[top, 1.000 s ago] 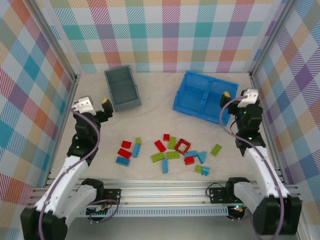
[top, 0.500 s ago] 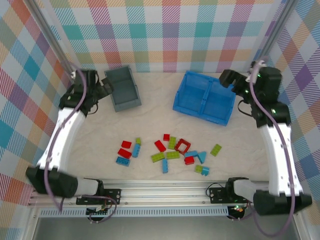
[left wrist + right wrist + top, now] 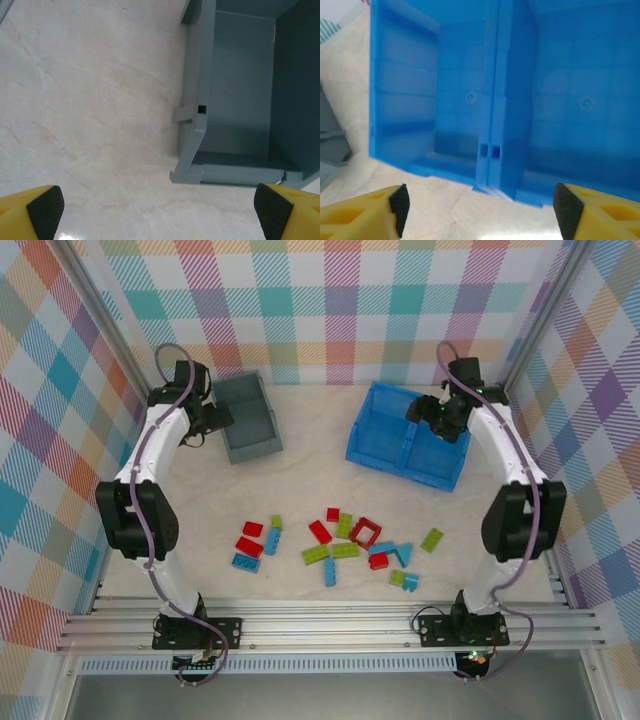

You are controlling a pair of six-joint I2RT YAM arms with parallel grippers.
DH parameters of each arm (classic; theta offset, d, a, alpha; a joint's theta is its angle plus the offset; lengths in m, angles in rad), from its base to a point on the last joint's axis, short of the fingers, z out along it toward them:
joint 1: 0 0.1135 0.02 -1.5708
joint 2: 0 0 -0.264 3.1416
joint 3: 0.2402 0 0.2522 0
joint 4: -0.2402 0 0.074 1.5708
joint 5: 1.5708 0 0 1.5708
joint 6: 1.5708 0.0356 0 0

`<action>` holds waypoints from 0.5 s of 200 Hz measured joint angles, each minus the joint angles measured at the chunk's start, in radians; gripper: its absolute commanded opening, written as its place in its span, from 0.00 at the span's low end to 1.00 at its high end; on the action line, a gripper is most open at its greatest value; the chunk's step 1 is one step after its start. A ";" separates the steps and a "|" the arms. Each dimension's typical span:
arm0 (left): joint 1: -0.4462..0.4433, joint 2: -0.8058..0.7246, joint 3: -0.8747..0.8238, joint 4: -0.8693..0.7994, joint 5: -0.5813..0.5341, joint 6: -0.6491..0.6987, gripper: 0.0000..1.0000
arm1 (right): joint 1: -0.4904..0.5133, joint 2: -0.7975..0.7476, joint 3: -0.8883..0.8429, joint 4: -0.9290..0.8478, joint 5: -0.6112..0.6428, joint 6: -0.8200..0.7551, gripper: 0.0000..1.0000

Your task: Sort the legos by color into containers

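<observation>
The legos, small red (image 3: 249, 546), light blue (image 3: 330, 573) and lime green (image 3: 432, 539) bricks plus a hollow red frame (image 3: 365, 532), lie scattered on the near middle of the table. The grey container (image 3: 247, 417) stands at the back left and looks empty in the left wrist view (image 3: 240, 100). My left gripper (image 3: 212, 419) hovers at its left side, open (image 3: 159, 212), with only bare table between its fingers. The blue two-compartment container (image 3: 385, 430) sits at the back right. My right gripper (image 3: 425, 408) hangs over it, open (image 3: 480, 207), holding nothing; both compartments (image 3: 460, 90) look empty.
Checked walls and metal posts (image 3: 152, 395) close in the table on three sides. Both arms stretch far back along the sides. A rail (image 3: 320, 620) runs along the near edge in front of the bricks.
Both arms have lowered their grippers, the left to the grey container, the right over the blue one. The bricks have not moved.
</observation>
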 measured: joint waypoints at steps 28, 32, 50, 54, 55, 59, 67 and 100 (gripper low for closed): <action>0.001 0.054 0.018 0.005 0.021 0.021 0.98 | 0.016 0.146 0.105 -0.018 0.021 -0.003 0.73; 0.001 0.058 0.018 0.005 0.023 0.024 0.98 | 0.018 0.167 0.123 -0.024 0.026 -0.003 0.72; 0.001 0.079 0.019 0.004 0.023 0.034 0.97 | 0.028 0.244 0.186 -0.043 0.046 -0.012 0.66; 0.002 0.083 0.021 0.004 0.024 0.035 0.96 | 0.030 0.258 0.199 -0.049 0.051 -0.013 0.64; 0.002 0.084 0.021 0.004 0.023 0.035 0.96 | 0.031 0.263 0.203 -0.051 0.053 -0.016 0.64; 0.002 0.089 0.026 0.003 0.023 0.038 0.95 | 0.034 0.274 0.214 -0.056 0.060 -0.013 0.62; 0.002 0.100 0.034 0.005 0.023 0.046 0.94 | 0.039 0.297 0.234 -0.069 0.073 -0.018 0.60; 0.002 0.142 0.058 0.008 0.023 0.067 0.89 | 0.050 0.344 0.264 -0.103 0.116 -0.029 0.48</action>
